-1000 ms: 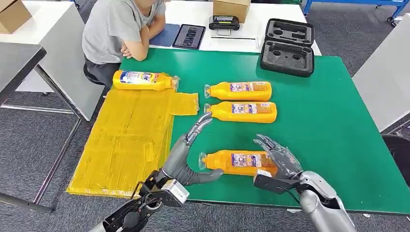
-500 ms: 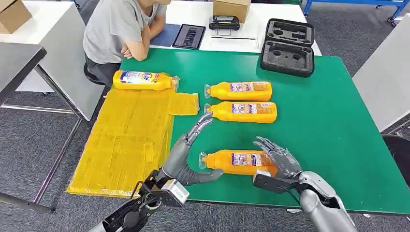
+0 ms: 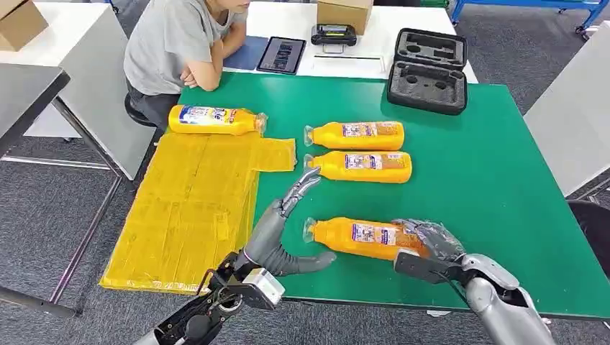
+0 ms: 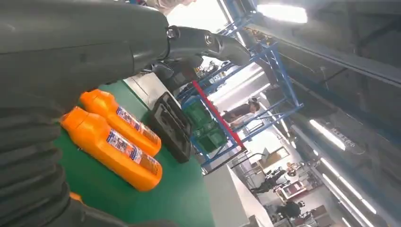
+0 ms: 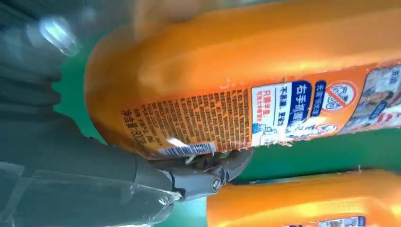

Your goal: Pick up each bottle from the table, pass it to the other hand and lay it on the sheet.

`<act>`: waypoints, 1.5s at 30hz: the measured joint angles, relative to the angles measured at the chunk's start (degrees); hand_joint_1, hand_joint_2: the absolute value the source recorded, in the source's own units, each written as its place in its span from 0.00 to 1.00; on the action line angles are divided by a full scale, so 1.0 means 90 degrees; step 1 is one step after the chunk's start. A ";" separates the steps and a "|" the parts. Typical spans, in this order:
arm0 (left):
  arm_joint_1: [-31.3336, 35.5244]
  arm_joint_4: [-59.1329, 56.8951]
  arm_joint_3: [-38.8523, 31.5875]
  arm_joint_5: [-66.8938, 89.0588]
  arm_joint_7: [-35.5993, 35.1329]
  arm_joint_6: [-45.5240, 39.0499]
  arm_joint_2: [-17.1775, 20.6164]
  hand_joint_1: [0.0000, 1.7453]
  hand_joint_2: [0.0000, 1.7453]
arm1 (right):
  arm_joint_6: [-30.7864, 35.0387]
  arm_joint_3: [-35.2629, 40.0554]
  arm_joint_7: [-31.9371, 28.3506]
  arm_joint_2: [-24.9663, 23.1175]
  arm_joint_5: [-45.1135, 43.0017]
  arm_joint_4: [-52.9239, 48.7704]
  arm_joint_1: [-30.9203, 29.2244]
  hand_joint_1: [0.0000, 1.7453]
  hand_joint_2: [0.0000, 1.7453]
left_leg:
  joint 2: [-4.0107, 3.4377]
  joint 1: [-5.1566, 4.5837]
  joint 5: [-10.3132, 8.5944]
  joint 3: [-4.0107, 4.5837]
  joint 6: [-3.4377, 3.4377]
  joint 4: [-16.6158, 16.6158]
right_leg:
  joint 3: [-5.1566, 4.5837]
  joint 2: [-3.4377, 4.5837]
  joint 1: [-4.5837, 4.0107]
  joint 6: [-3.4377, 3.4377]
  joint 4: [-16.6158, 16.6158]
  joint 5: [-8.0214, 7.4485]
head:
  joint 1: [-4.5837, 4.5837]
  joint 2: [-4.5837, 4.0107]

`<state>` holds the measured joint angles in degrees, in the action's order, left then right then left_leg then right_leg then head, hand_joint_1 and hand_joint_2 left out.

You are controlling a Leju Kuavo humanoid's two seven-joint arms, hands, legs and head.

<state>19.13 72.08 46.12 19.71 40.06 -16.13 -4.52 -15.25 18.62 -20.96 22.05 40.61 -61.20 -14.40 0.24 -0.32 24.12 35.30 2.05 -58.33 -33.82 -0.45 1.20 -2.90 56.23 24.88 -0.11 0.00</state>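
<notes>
On the yellow sheet [image 3: 188, 205] 1 bottle [image 3: 214, 120] already lies, the left hand [image 3: 285, 230] waits open, and the right hand [image 3: 431, 241] grips the nearest bottle [image 3: 360, 236] on the table [image 3: 475, 172], needing lifting and handover.

At your 10 o'clock the yellow sheet [image 3: 190, 205] gives you flat room; one bottle [image 3: 214, 119] blocks its far edge, two bottles [image 3: 357, 150] lie at 12 on the worktop [image 3: 475, 187].
</notes>
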 measured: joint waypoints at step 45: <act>-0.0598 0.0957 -0.0877 -0.2244 0.0000 -0.0084 -0.0464 0.00 1.00 | 0.0830 -0.2020 -0.2099 -0.2050 -0.4224 -0.1312 0.1038 1.00 1.00 | -0.0002 0.0001 -0.0001 0.0016 0.0002 0.0000 | -0.0016 0.0002 -0.0001 -0.0002 0.0004 -0.0001 | 0.0000 0.0000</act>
<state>13.75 80.69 38.22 -0.48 40.06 -16.89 -8.70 -7.78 0.44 -39.85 3.61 2.60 -73.01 -5.06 0.22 -0.31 24.11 35.44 2.07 -58.33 -33.97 -0.42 1.19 -2.92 56.27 24.86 -0.11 0.00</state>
